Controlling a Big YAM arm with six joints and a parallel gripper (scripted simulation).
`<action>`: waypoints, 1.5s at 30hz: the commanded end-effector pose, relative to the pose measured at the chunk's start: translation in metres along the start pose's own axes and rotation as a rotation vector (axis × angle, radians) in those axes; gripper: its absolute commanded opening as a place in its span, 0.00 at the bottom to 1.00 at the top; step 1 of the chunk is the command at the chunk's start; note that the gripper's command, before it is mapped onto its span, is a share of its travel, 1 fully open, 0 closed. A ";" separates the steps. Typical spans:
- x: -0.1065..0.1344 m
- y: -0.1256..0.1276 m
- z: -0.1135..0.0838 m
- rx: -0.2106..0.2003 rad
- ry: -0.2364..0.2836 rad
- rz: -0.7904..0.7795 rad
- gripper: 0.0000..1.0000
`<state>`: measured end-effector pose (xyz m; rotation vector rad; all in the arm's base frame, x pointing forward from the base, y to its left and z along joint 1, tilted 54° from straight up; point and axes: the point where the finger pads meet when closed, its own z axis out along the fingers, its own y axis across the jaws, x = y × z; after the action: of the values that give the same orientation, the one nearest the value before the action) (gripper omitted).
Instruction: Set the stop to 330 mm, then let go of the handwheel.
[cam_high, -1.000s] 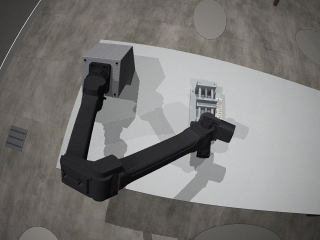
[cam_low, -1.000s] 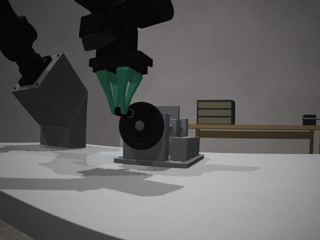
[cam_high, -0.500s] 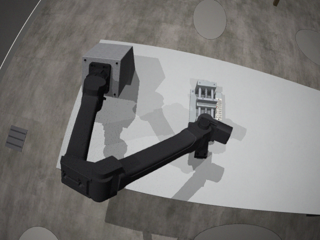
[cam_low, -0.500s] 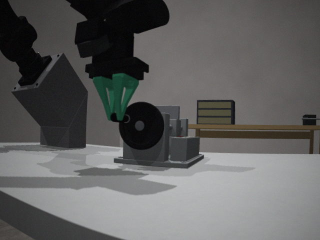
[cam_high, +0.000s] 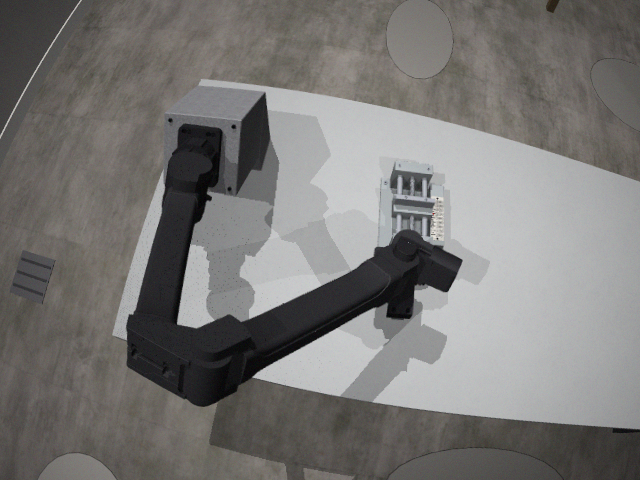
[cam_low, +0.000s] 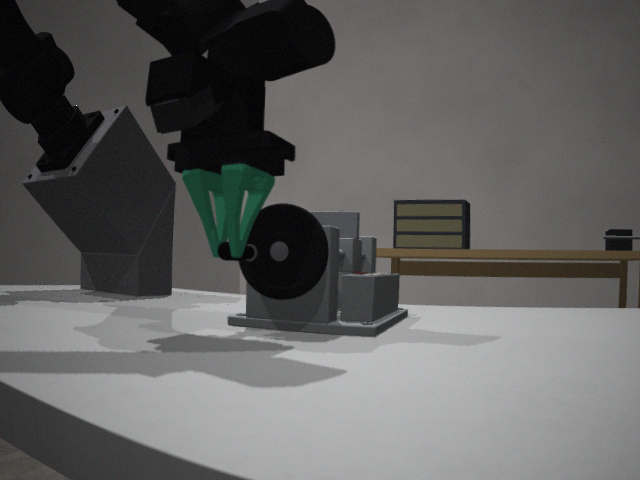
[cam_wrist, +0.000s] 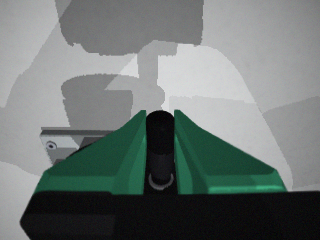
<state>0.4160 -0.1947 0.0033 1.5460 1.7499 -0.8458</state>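
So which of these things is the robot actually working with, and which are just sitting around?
Part of the job:
- handwheel
- its crank handle, clamped in the gripper
- stop fixture with its scale strip

Just lying about:
- grey arm pedestal
- wooden bench
- drawer cabinet
- floor grate

stop fixture (cam_high: 412, 204) on table (cam_high: 516, 310), right of arm pedestal (cam_high: 217, 136)

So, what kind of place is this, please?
Probably a workshop or test room: a handwheel stop fixture bolted on a white table, a wooden bench with a drawer cabinet behind it.
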 end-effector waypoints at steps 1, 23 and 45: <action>0.002 -0.005 0.024 0.031 0.004 -0.005 0.06; 0.000 0.017 0.039 0.037 0.005 -0.008 0.06; 0.000 0.039 0.042 0.038 0.006 0.008 0.06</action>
<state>0.4479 -0.2160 -0.0162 1.5533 1.7564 -0.8714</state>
